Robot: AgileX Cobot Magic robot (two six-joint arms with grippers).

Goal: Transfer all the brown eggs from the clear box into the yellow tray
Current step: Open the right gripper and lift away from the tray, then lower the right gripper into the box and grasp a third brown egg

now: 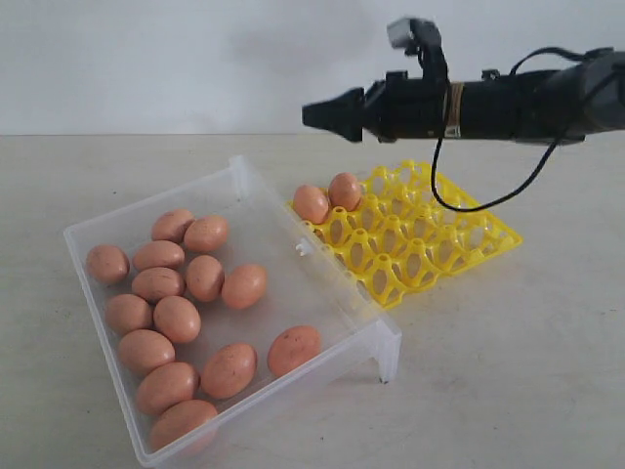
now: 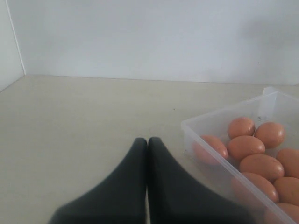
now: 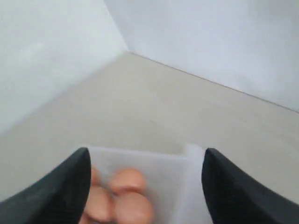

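We are taking the clear box (image 1: 283, 259), a wide, shallow rectangular container of frosted see-through plastic, as the reference for all positions. It is sitting on the pale desk (image 1: 508, 342).

Fourteen brown eggs (image 1: 204, 277), small matte orange-brown ovals, are lying loose inside the clear box. Most are crowding toward the wall farthest from the yellow tray (image 1: 459, 239), a square openwork plastic lattice of round cups. This tray is lying just beside the box wall that carries the small clasp tab (image 1: 303, 246). Two more eggs of the same kind (image 1: 311, 203) are sitting side by side in tray cups at the corner next to the clear box.

The right pincer (image 1: 317, 115) is hovering in the air above those two eggs, just beyond the tab wall. In the right wrist view its black fingers (image 3: 70, 186) are standing wide apart, released and gripping nothing, with a blurred corner of the clear box showing between them.

The left pincer (image 2: 147, 142) is clenched, its two fingers pressing together on nothing. It is staying outside the clear box, near one corner and apart from the wall.
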